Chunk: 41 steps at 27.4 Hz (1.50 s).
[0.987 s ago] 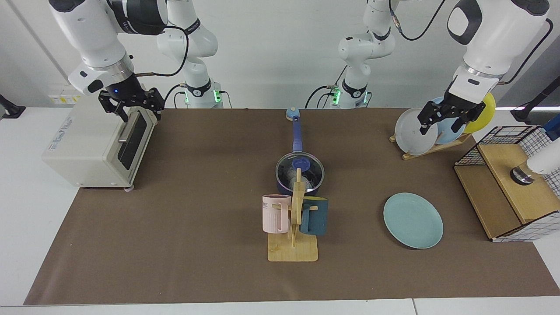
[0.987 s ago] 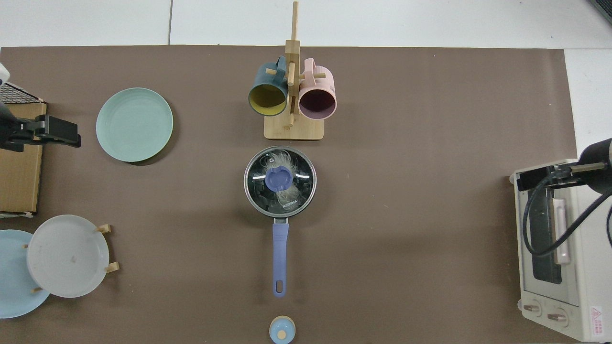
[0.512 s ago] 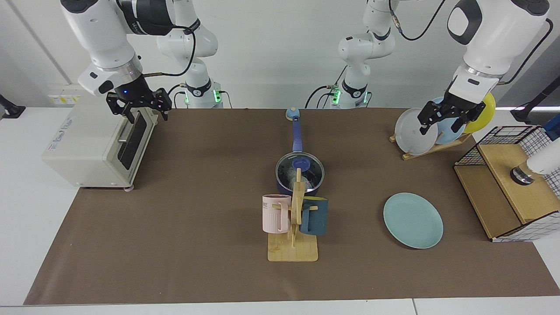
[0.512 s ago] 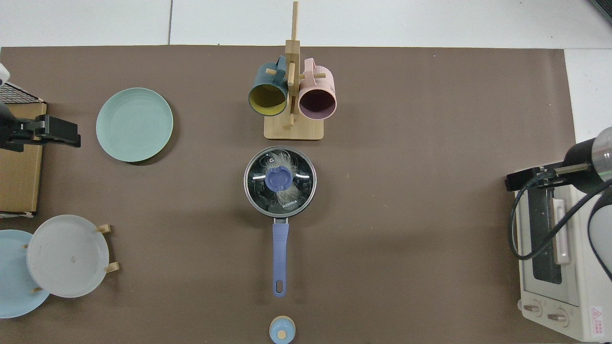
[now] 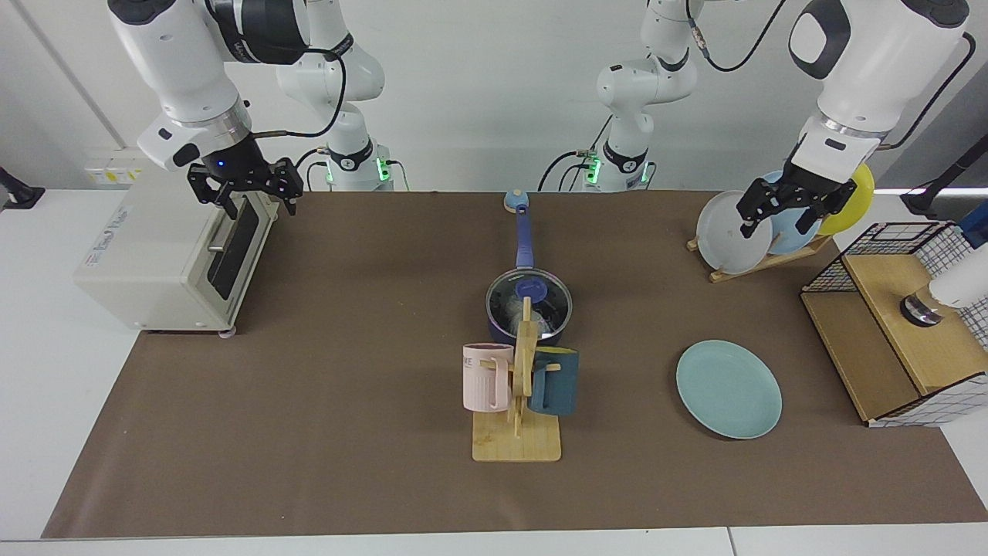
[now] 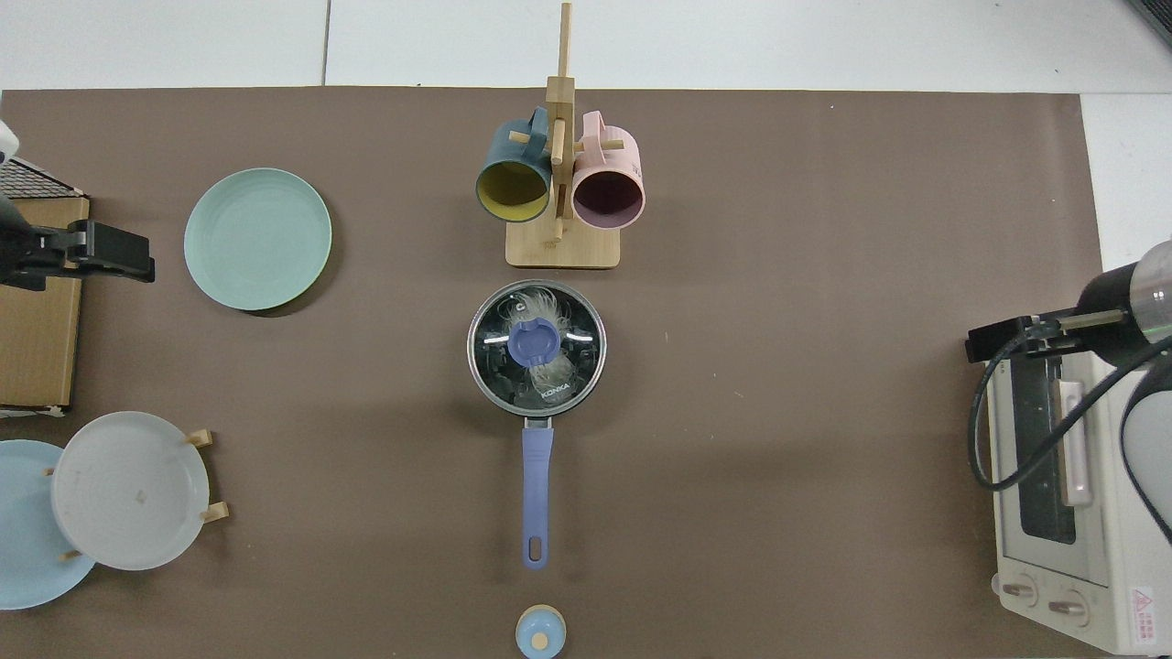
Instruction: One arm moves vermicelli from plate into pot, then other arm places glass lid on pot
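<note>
The dark navy pot (image 5: 505, 330) (image 6: 474, 366) stands mid-table with its long blue handle (image 6: 537, 490) toward the robots. The glass lid (image 6: 494, 320) with a blue knob (image 5: 531, 290) rests on it. White vermicelli (image 6: 549, 373) shows through the glass inside the pot. The light teal plate (image 5: 729, 388) (image 6: 257, 238) lies bare near the basket. My right gripper (image 5: 258, 202) (image 6: 993, 340) hangs open and empty above the toaster's front. My left gripper (image 5: 776, 224) (image 6: 101, 253) hangs open and empty in front of the plate rack.
A toaster oven (image 5: 166, 255) (image 6: 1062, 494) sits at one table end. A wooden mug stand (image 5: 517, 440) with a pink mug (image 5: 486, 377) and a dark teal mug (image 5: 556, 380) stands in front of the pot. A plate rack (image 5: 760, 259), a wire-and-wood basket (image 5: 895, 340) and a small blue cap (image 5: 515, 201) are nearby.
My right gripper has shifted a little toward the table's middle, still over the toaster. The left arm, the pot and the lid have not moved.
</note>
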Each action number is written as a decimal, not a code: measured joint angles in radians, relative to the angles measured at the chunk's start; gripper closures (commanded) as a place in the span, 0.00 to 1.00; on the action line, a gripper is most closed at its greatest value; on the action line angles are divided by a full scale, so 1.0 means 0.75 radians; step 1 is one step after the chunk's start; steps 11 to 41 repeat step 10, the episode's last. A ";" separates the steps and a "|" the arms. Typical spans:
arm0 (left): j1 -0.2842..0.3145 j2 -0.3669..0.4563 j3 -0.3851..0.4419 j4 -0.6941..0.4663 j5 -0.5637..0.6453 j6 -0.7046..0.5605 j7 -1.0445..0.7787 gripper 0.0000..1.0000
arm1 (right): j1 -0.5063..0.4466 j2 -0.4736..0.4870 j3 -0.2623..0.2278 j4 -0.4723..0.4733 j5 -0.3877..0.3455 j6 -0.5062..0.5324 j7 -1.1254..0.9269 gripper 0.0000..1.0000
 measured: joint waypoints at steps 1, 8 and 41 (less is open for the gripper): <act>0.000 0.000 0.000 0.000 0.000 0.000 0.000 0.00 | 0.002 0.000 0.001 0.000 0.000 0.006 0.018 0.01; 0.000 0.000 0.000 0.000 0.000 0.000 0.000 0.00 | 0.012 0.001 0.006 -0.003 0.000 0.024 0.072 0.01; 0.000 0.000 0.000 0.000 0.000 0.000 0.000 0.00 | 0.013 0.002 0.006 -0.004 0.000 0.026 0.074 0.01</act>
